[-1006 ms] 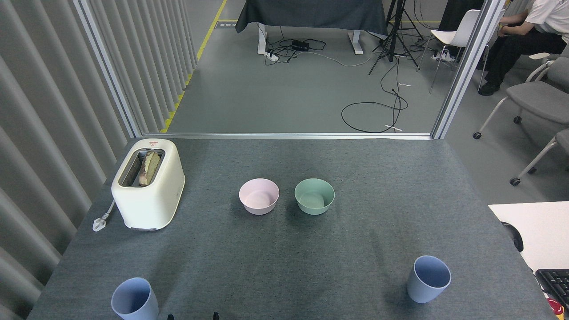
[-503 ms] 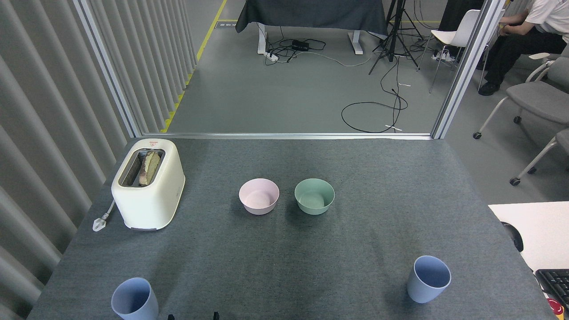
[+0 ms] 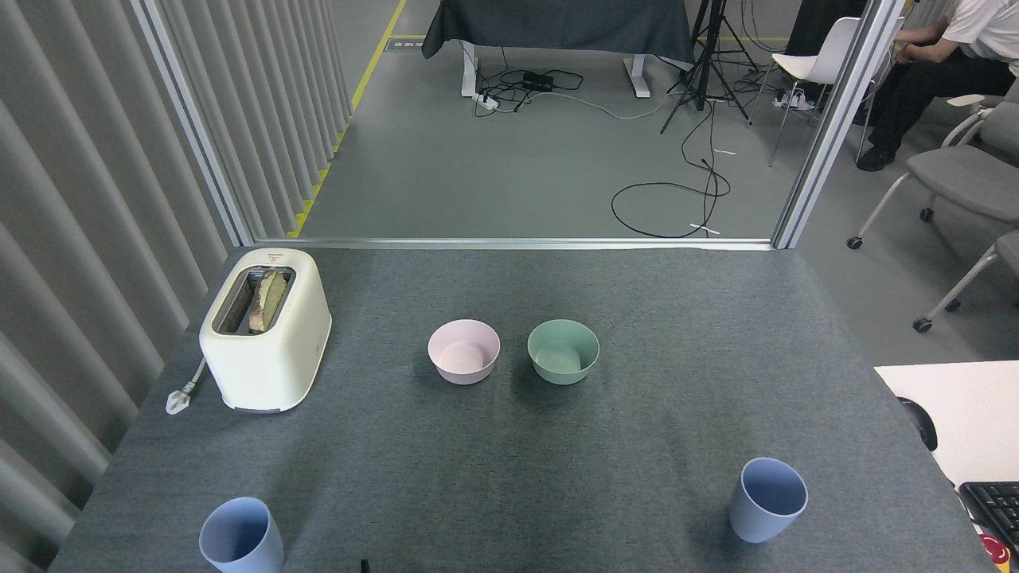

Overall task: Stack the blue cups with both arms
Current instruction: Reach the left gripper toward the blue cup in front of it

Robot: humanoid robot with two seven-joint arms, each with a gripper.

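Two blue cups, both upright, mouths open, on the grey felt-covered counter [image 3: 509,477]. Left blue cup [image 3: 240,535] sits at the near left corner, its base cut by the bottom edge of the view. Right blue cup [image 3: 768,499] stands near right, close to the counter's right edge. They are well apart, with bare felt between them. Not yet stacked; neither is held.

Arms: neither gripper is in view. One small dark tip [image 3: 364,566] pokes up at the bottom edge left of centre; too little shows to say whose it is or how the jaws stand. Cannot tell their state.

Risks, as judged from this layout:
- Both cups are light, tall, tapered plastic. A sideways brush from an incoming finger would probably tip one before it is gripped.
- The right blue cup is near the edge; a push to the right could send it off the counter toward the white desk [image 3: 955,406].
- The left blue cup is partly out of view, so its grasp would be poorly seen.
- Nesting needs the rims aligned; a tilted carried cup would catch the other's rim and topple it.

Farther off: pink bowl [image 3: 463,352] and green bowl [image 3: 563,351] side by side mid-counter, toaster [image 3: 265,329] with bread far left. All are outside the likely path between the cups.
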